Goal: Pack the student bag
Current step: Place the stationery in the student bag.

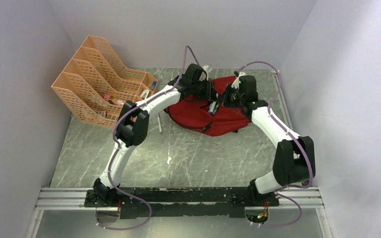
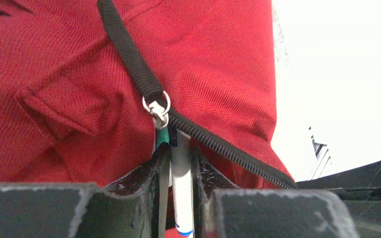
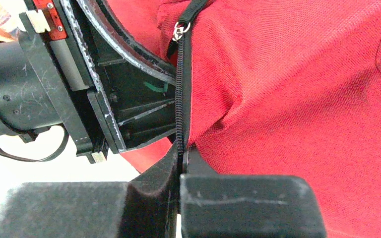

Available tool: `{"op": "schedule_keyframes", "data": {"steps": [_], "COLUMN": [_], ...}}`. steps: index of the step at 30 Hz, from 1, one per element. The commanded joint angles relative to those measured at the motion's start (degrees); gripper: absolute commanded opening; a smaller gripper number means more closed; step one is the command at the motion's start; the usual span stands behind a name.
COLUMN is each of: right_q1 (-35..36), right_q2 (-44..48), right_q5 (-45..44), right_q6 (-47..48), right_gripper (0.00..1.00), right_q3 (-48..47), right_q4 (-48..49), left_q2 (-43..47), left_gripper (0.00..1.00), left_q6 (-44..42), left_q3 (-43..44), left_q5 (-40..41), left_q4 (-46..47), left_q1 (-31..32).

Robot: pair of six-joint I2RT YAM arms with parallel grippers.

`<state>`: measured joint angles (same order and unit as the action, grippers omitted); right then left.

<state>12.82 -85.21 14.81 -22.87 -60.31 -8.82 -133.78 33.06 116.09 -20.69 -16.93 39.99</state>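
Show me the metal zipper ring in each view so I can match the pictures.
Top external: too small to make out; somewhere on the red bag at the far middle of the table.
Left wrist: zipper ring at centre, just above the white pen.
Right wrist: upper middle, left of centre.
Shared landmark: the black zipper line that the ring sits on, against red fabric.

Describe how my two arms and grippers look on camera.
Both the left arm and right arm have white rounded links with bulky black joints, each with a thin purple cable. The left gripper and right gripper are black, with blocky, scuffed fingers showing pale scratches.
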Motion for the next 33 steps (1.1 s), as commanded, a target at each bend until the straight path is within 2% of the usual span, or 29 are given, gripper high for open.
{"op": "schedule_keyframes", "data": {"steps": [1,9,13,20,22,29,33], "right_q1": [0.8,1.21,1.17,1.24,1.25,1.2,1.26], "right_q2": [2.33,2.07,1.82,1.38,1.13,0.87,0.93], "right_q5": [4.22,4.3,3.94,3.81,3.85,3.19,2.48], "right_q6": [-0.05,-0.41,-0.3,-0.24,-0.26,0.06,0.18], "right_gripper": [0.0,0.0,0.0,0.0,0.0,0.0,0.0], "right_q3": [0.68,0.72,0.59,0.47,0.33,0.15,-0.23], "right_q4": [1.99,2.3,2.07,2.1,2.04,1.71,1.29], "left_q2": [-1.57,-3.28,-1.97,-1.43,-1.09,0.68,5.55], "left_gripper": [0.05,0.05,0.05,0.3,0.34,0.35,0.34], "left_q6": [3.05,6.9,7.8,6.64,6.51,5.11,4.23], "left_q3": [3.6,3.11,-1.28,-2.46,-2.81,-4.02,-10.68], "left_q5": [-3.12,-6.3,-8.46,-8.53,-8.23,-7.61,-6.24], "left_q4": [2.43,8.38,14.29,15.13,15.25,14.07,17.21], "left_q1": [-0.72,-0.66,-0.53,-0.48,-0.45,-0.63,-1.15]}}
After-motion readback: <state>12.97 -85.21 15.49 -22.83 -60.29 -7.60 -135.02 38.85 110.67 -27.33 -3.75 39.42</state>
